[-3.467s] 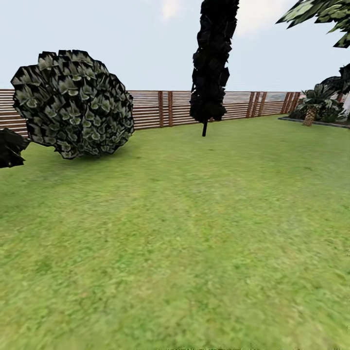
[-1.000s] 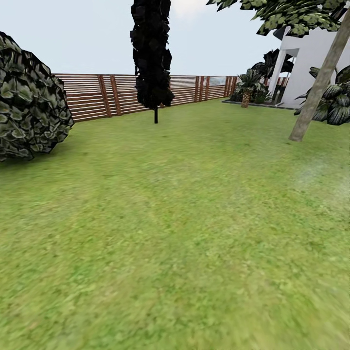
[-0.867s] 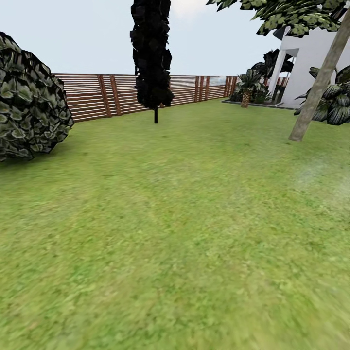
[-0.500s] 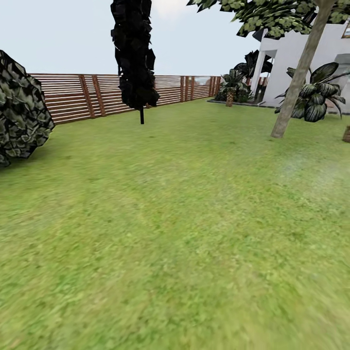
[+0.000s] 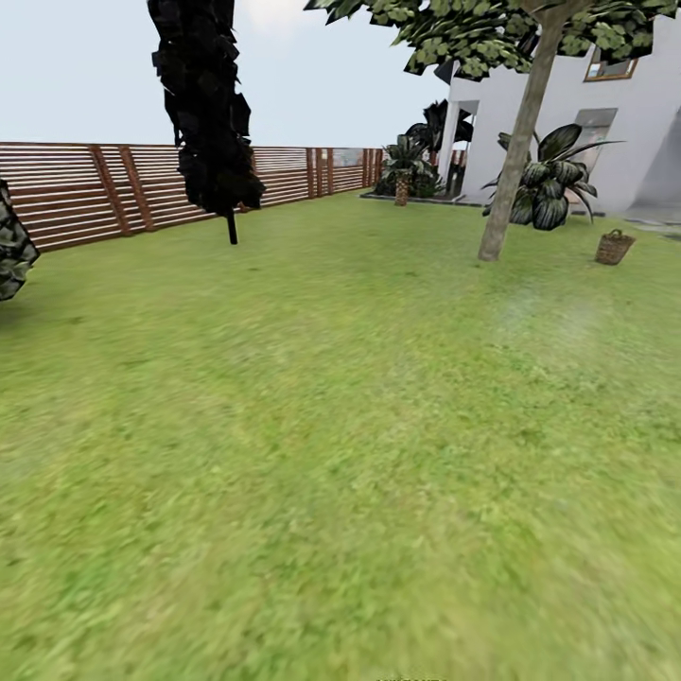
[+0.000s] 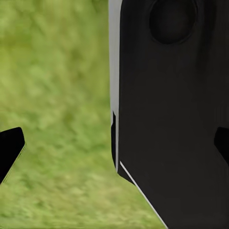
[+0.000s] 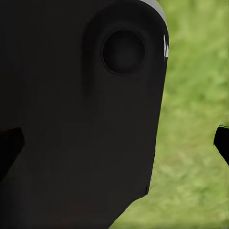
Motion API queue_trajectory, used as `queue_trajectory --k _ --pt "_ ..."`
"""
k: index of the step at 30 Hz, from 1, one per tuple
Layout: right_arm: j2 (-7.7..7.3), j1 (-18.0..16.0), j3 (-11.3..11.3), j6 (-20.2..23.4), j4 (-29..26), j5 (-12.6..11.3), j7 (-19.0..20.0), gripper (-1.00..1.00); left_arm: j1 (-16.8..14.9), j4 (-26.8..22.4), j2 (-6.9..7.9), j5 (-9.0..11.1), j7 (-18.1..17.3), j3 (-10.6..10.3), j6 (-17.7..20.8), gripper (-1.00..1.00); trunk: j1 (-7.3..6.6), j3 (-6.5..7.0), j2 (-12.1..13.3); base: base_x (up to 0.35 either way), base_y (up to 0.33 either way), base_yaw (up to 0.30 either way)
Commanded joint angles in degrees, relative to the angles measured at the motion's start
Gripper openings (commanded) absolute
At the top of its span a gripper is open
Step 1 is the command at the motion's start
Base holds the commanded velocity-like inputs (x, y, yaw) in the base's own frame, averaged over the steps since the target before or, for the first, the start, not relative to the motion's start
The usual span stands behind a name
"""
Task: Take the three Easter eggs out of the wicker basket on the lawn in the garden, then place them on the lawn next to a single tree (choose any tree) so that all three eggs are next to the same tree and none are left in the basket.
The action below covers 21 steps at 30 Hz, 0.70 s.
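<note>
Camera has swung right since earlier: round grey-green bush (image 5: 11, 248) nearly out at left edge, white house (image 5: 605, 123) now in sight. Small brown wicker basket (image 5: 614, 247) stands on green lawn (image 5: 322, 426), far right, near pale slanted tree trunk (image 5: 514, 161). Eggs too small to tell. Nothing moved yet by my judgement; whole task remains. Claws: each wrist view shows dark fingertips at frame edges, apart, holding nothing.

green lawn (image 5: 331, 426), brown wicker basket (image 5: 614, 247)
</note>
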Motion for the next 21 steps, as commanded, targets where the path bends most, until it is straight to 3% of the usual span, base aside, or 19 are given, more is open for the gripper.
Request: queue_trajectory --k 1,21 --pt "0.00 -0.05 0.16 -0.18 0.06 0.12 -0.04 1.00 -0.01 0.00 0.00 0.03 -0.01 0.02 -0.11 1.00 0.00 -0.05 -0.02 0.000 0.000 -0.284" --pt "-0.10 -0.05 0.15 -0.18 0.02 0.16 -0.04 1.00 -0.01 0.01 0.00 0.03 -0.01 0.02 -0.11 1.00 0.00 -0.05 -0.02 0.000 0.000 -0.283"
